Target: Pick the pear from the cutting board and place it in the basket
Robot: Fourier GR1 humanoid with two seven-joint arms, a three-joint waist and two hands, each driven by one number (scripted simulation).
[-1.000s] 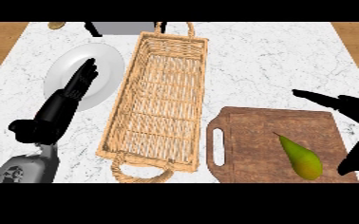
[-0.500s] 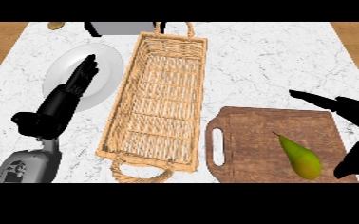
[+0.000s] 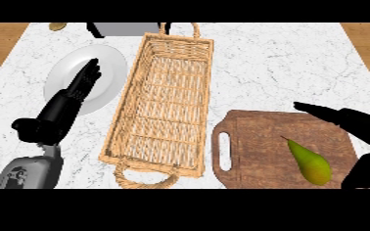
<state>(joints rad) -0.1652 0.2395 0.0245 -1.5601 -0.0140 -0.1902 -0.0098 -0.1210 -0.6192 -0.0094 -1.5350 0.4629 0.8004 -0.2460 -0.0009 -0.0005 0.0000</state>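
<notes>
Green pear (image 3: 309, 163) lies on the cutting board (image 3: 260, 142) in the head view, right of the basket (image 3: 165, 105). Right hand (image 3: 348, 120) is spread open to the right of it, not touching. Left hand (image 3: 66, 105) rests open over a plate (image 3: 108, 71). The tapered pear could roll away if the fingers close off-centre.

I count one pear (image 3: 309, 164), one wooden cutting board (image 3: 260, 151), one long wicker basket (image 3: 165, 103) and one white plate (image 3: 108, 71). Two black hands show: my left hand (image 3: 69, 105) and my right hand (image 3: 347, 120). One grey object (image 3: 127, 28) sits at the counter's far edge.
</notes>
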